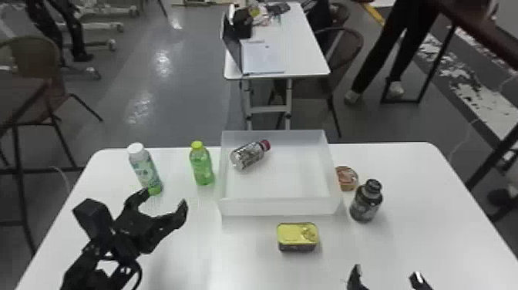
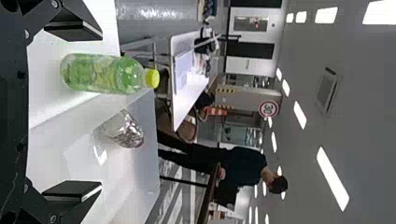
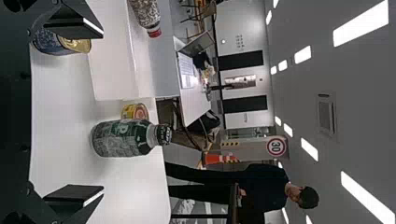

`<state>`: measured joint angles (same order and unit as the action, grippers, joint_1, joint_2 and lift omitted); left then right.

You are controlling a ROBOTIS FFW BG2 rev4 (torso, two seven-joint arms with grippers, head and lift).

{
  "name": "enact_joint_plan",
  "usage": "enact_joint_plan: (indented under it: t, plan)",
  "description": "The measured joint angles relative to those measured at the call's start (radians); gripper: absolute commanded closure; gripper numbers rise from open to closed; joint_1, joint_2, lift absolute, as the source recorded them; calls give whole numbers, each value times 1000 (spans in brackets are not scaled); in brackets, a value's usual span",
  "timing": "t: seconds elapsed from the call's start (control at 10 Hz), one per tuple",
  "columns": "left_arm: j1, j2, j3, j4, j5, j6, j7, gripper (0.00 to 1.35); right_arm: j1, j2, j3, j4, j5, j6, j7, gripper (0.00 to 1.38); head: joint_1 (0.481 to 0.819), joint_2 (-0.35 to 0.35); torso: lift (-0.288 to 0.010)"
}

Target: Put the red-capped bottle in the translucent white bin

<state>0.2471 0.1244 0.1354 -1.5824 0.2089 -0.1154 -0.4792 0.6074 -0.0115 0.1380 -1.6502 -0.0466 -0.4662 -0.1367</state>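
From six o'clock, the head view overlooks the table [image 1: 239, 266]. Both wrist views, lower and nearer, face twelve o'clock, sharing the translucent white bin [image 1: 277, 207].

Three bottles [image 1: 201, 166], a tin [image 1: 297, 236], probably a tub [image 1: 346, 178] share the table [image 1: 420, 169]

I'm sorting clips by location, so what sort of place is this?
Probably a shared lab or workshop room: behind the robot's table are a laptop on another table, a speed-limit sign and an orange traffic cone.
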Motion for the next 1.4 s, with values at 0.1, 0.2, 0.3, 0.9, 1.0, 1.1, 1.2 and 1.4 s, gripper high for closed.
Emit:
enact_joint_plan:
  t: [0.1, 0.2, 0.3, 0.9, 1.0, 1.1, 1.2, 1.4]
  plan:
    - [71, -13, 26, -60, 4, -1, 20, 168, 1, -1, 0, 0, -4, 0, 0, 122, 695, 97, -18]
    - [132, -31, 51, -108, 3, -1, 33, 168, 4, -1, -1, 0, -6, -3, 0, 122, 695, 114, -18]
    - [206, -60, 75, -162, -6, -5, 75, 168, 8, -1, -1, 0, -9, -11, 0, 122, 695, 126, -18]
    - [382, -124, 103, -225, -27, -120, 157, 168, 26, -10, -6, -7, -18, -23, -1, 124, 695, 175, -18]
    - [386, -124, 98, -225, -27, -125, 159, 168, 26, -10, -6, -7, -18, -23, -1, 124, 695, 173, -18]
    - [388, -124, 94, -225, -24, -123, 160, 170, 27, -10, -6, -7, -18, -23, -1, 124, 695, 170, -18]
    - [388, -124, 91, -225, -22, -121, 161, 170, 28, -10, -6, -7, -18, -23, -1, 124, 695, 167, -18]
    - [388, -124, 88, -225, -20, -121, 162, 170, 28, -10, -6, -8, -15, -23, -1, 124, 695, 165, -18]
